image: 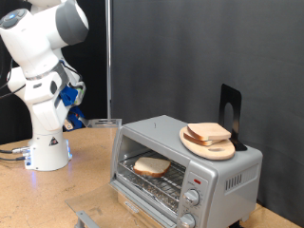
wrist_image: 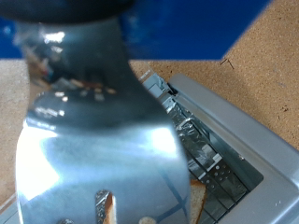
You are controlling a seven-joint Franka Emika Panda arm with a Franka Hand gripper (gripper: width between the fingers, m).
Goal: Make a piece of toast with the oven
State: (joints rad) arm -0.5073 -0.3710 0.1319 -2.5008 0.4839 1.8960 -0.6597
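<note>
A small silver oven (image: pixel 180 161) sits on a wooden surface (image: pixel 57 195) at the right of the exterior view, near the surface's back edge. Its door hangs open, and a piece of toast (image: pixel 151 167) lies on the wire rack inside. On the oven's top, a round wooden plate (image: pixel 208 143) carries two more bread slices, stacked, with a black stand (image: pixel 231 112) just behind it.

The white robot arm (image: pixel 43 66) rises from its base at the left. Bare surface lies open between the base and the oven.

The gripper (image: pixel 74 104) hangs beside the arm, left of the oven. A flat metal spatula (wrist_image: pixel 98 140) fills most of the wrist view, its blade reaching over the oven's open front, above the toast's edge. The fingers are closed on the spatula's handle.
</note>
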